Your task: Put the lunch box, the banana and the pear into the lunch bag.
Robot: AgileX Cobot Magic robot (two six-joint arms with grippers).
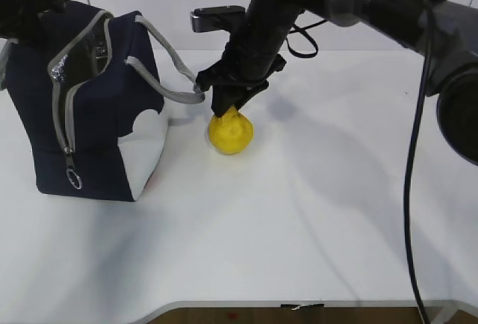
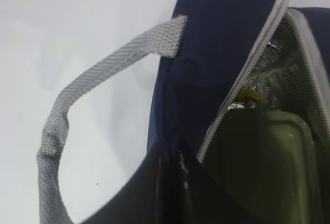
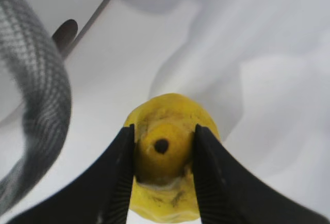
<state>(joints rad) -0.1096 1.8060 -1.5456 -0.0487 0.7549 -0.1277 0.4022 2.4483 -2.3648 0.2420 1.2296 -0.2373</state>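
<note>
The right gripper (image 1: 233,107) is squeezed on the narrow top of the pear (image 1: 230,133). The right wrist view shows this best: one black finger (image 3: 121,177) presses each side of the pear (image 3: 166,154), with the dark stem spot between them. The pear sits on the white bench (image 1: 299,219), just right of the lunch bag (image 1: 89,107).

The lunch bag stands on the left, its zipper open at the top, and a grey handle (image 1: 168,70) hangs near the gripper.

The left wrist view looks inside the bag. There the green lid of the lunch box (image 2: 268,157) shows, with a bit of yellow (image 2: 248,96) behind it. The left gripper (image 2: 178,188) is at the bag's edge, a dark blur at the bottom of the picture. Its fingers are together.
</note>
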